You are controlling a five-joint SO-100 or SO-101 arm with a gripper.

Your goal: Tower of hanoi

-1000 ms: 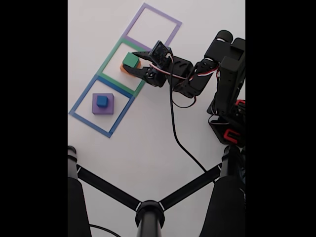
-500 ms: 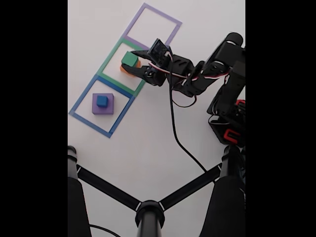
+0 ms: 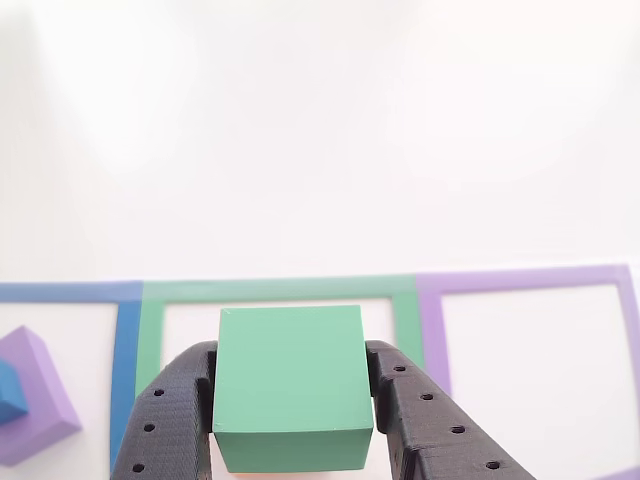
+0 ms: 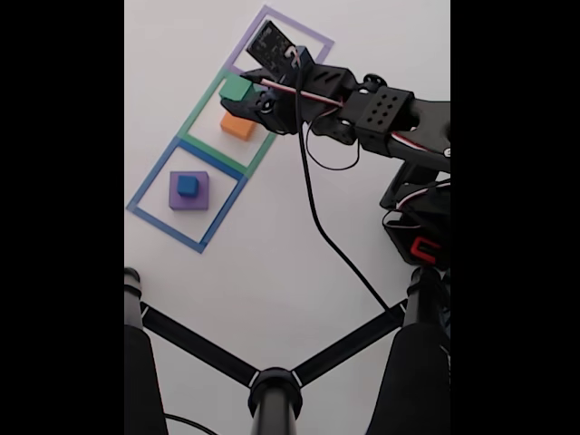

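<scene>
Gripping the matte green block (image 3: 292,385), the black gripper (image 3: 292,420) pinches its two flat sides above the green tape square (image 4: 227,122).
Orange block (image 4: 239,125) lies inside that outline; blue cube (image 4: 187,186) sits atop the flat purple block (image 4: 189,192).

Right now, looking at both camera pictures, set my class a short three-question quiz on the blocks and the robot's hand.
1. True or false: the hand holds the green block.
2. Which block sits on the purple block? A orange, B blue, C green.
3. Fill in: the orange block lies inside the ____ tape outline.

Key: 1 true. 2 B, the blue block. 3 green.
</scene>
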